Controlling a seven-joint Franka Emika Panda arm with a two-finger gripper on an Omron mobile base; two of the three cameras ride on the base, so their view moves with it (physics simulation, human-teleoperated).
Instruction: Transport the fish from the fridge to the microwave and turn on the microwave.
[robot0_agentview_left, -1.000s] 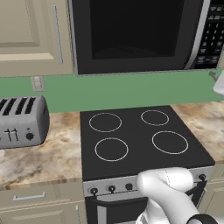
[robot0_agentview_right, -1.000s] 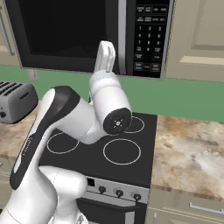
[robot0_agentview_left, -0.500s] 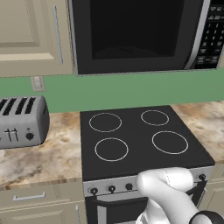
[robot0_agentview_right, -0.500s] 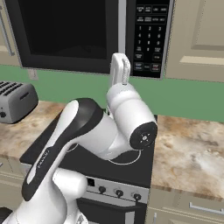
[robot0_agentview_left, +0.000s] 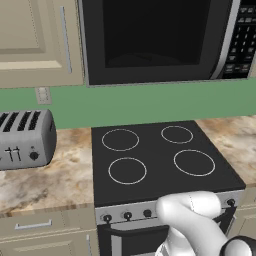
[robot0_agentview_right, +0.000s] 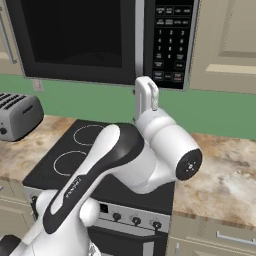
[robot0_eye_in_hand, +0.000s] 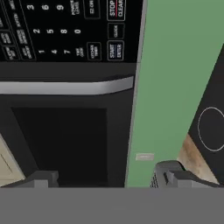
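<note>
Gripper (robot0_agentview_right: 146, 96) stands spread wide, holding nothing, raised just below the keypad strip (robot0_agentview_right: 172, 42) at the microwave (robot0_agentview_right: 75, 40) lower right corner.

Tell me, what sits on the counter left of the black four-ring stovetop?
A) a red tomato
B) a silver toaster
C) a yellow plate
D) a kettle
B: a silver slotted toaster stands on the marbled counter just left of the black stovetop.
</note>
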